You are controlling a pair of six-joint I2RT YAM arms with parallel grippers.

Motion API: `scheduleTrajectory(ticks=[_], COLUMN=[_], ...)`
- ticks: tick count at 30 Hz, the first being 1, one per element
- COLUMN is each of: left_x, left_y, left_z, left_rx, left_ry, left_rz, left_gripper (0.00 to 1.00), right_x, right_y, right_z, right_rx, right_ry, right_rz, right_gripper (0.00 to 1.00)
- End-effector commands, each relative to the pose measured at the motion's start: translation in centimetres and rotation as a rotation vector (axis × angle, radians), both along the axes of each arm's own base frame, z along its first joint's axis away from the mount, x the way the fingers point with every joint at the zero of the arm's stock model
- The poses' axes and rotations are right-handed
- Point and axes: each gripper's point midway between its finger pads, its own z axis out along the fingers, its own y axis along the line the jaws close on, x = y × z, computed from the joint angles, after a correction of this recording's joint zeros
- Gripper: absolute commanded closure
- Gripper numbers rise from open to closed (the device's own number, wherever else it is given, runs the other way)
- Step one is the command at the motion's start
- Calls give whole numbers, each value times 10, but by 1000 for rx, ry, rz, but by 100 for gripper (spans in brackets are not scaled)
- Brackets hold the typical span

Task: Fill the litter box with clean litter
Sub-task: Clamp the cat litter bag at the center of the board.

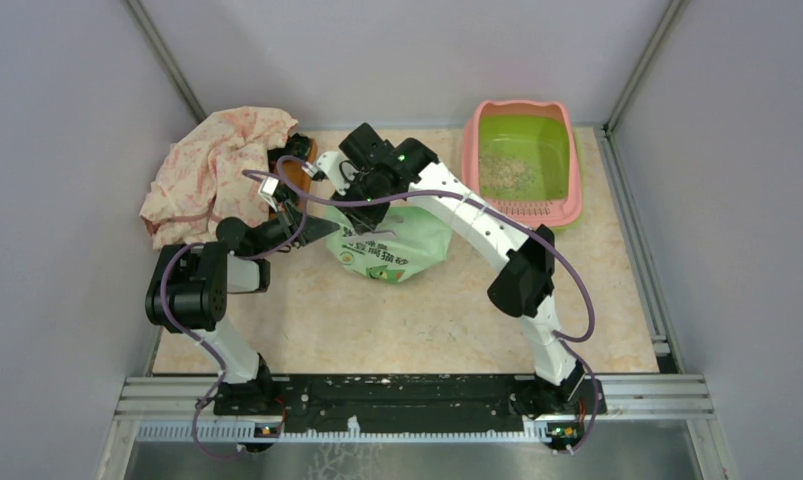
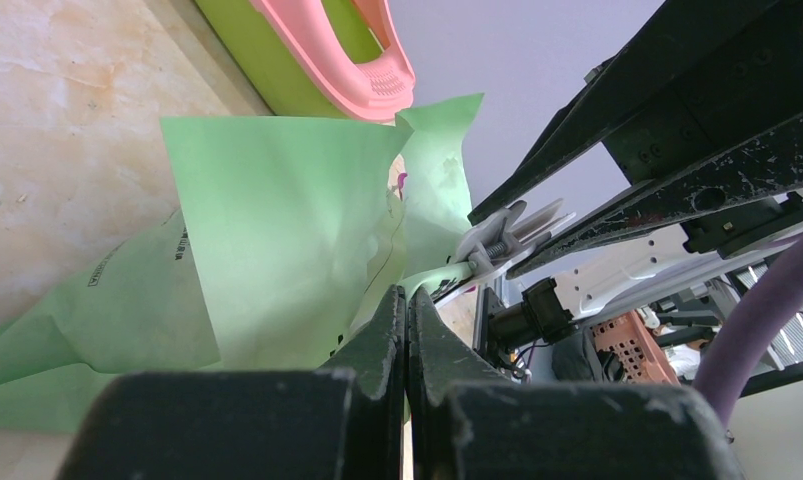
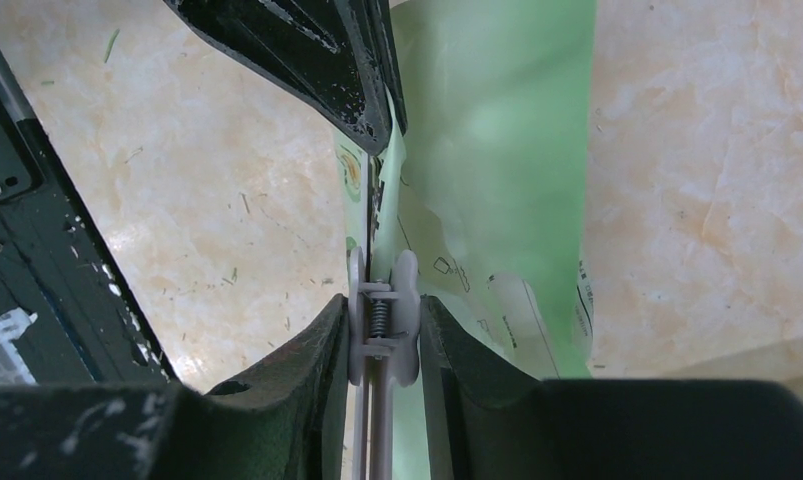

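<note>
At clip (image 3: 382, 320), right arm (image 1: 477, 225), seemingly outstretched

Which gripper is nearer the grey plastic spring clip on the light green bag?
Right. The right gripper clasps the grey plastic spring clip, a finger on each side. The left gripper pinches the edge of the light green bag beside it.

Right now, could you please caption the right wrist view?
Right claw squeezes spring clip on green bag; left claw pinches its edge.
</note>
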Motion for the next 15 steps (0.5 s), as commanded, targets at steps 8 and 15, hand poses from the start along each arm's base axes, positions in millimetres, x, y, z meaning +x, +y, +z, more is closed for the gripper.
scheduleTrajectory(ticks=[8,15], left_x=[-8,-7], left_y=[-5,-5], left_z=[29,29], left_rx=[9,7], left_ry=[-266,-264], left_rz=[-22,-20], left_gripper=[100,100], right_x=[-3,-5], right_y=[10,7], right_z=[1,1], right_rx=[69,105], right_ry=[2,-17], right_rz=[-3,-30], right_gripper=[100,100])
